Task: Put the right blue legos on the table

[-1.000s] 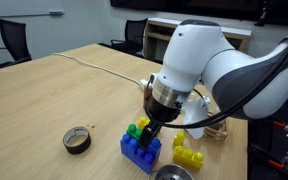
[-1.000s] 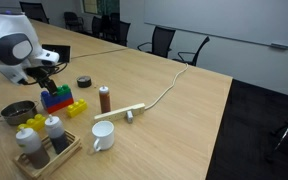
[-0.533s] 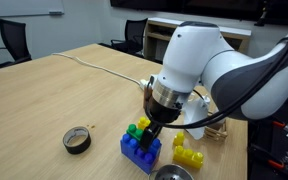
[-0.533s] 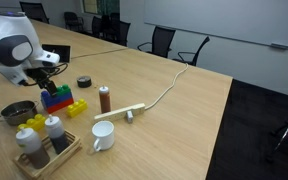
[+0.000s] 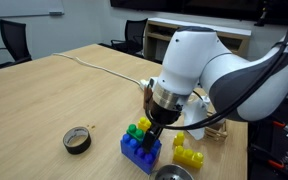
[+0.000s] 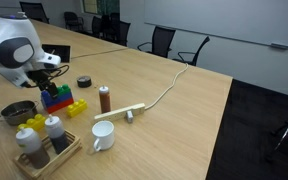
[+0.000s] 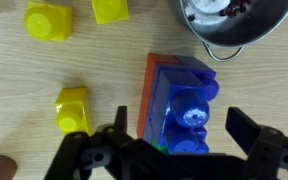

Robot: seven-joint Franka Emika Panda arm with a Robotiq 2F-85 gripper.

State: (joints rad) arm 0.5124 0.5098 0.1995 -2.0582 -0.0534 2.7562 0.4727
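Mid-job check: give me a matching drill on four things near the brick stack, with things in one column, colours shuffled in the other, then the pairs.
Things:
1. mug
2. tape roll
3. bowl
4. loose brick beside the stack

Colours:
A. yellow
B. shiny metal
C. white
D. dark, nearly black

Pairs: 1-C, 2-D, 3-B, 4-A

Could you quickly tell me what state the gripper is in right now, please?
Gripper: open, its jaws standing either side of the blue legos, not gripping them.
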